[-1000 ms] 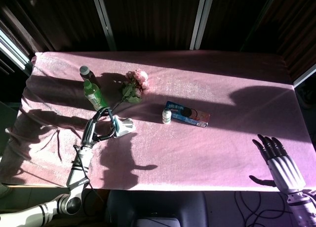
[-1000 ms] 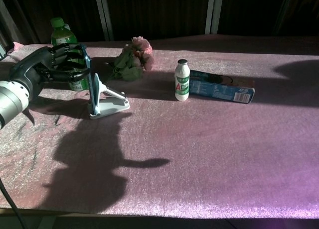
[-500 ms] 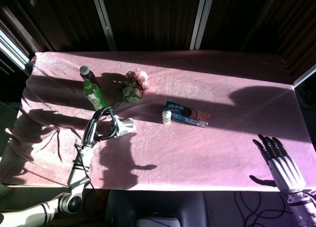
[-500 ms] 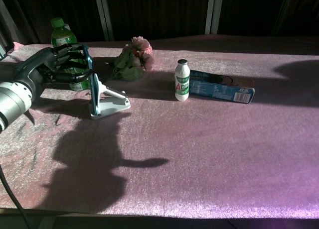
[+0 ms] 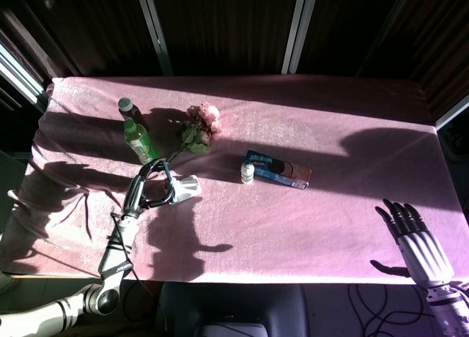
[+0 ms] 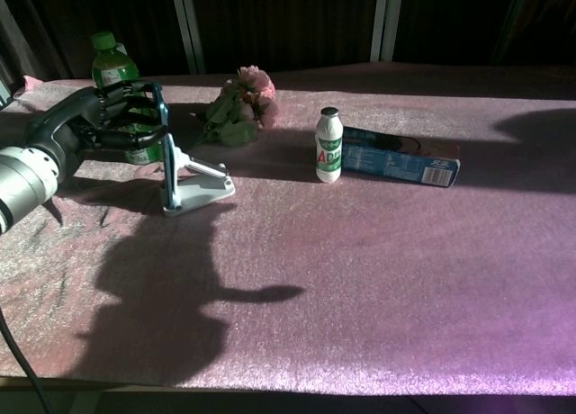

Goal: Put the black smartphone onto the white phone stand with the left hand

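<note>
The white phone stand (image 6: 196,187) sits at the left of the pink table, also seen from above as the stand (image 5: 187,187). My left hand (image 6: 94,121) grips the black smartphone (image 6: 163,130) from behind and holds it upright and edge-on. The phone's lower part lies against the stand's upright. Whether the phone sits in the stand's lip I cannot tell. In the head view the left hand (image 5: 149,187) wraps the phone just left of the stand. My right hand (image 5: 415,239) hovers open near the table's front right corner, fingers spread, holding nothing.
A green bottle (image 6: 115,72) stands just behind the left hand. Pink flowers (image 6: 241,103) lie behind the stand. A small white bottle (image 6: 328,145) and a blue box (image 6: 401,160) sit mid-table. The pink cloth (image 6: 378,279) covers the table.
The left hand with the phone has shifted very slightly at the stand. The right hand has not moved.
</note>
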{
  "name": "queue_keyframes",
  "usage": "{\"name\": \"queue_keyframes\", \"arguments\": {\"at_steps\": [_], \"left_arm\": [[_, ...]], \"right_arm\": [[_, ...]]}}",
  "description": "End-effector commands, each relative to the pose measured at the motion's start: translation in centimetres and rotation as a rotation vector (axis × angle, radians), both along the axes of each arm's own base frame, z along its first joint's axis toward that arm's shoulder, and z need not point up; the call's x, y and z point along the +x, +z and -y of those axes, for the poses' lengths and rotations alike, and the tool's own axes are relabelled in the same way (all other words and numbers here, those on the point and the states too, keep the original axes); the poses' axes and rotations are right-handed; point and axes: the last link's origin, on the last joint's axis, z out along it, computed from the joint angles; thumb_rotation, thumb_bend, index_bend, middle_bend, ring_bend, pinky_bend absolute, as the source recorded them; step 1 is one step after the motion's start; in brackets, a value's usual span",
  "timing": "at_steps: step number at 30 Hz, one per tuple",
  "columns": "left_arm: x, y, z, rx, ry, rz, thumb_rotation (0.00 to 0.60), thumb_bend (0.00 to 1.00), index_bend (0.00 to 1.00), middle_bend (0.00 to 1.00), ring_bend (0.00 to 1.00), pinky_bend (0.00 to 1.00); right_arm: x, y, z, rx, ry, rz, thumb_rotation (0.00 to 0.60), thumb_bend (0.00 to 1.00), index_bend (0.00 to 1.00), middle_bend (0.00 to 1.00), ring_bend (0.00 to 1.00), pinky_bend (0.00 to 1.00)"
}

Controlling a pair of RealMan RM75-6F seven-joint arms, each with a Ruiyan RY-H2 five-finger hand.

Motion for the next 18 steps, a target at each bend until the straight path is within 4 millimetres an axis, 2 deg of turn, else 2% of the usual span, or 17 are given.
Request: {"name": "queue_keyframes", "arguments": {"at_steps": [1,7,18], "left_arm": [[0.06,0.01,0.0,-0.005,-0.003,0.002,0.6,0.33,0.13,0.28,0.13,0.0],[0.26,0.09,-0.01,-0.005,-0.01,0.013,0.6,0.31,0.07,0.14,0.04,0.0],[0.27,0.2,0.04,-0.007,-0.013,0.02,0.6,0.3,0.01,0.05,0.0,0.0]], "right_arm": [[0.0,0.0,0.01,0.0,0.0,0.0,0.6,0.13,0.0,0.0,0.0,0.0],[0.02,0.01,0.0,-0.001,0.0,0.001,0.6,0.13,0.0,0.0,0.0,0.0],[0.0,0.07,-0.06,-0.002,0.001,0.002,0.6,0.13,0.0,0.0,0.0,0.0]]}}
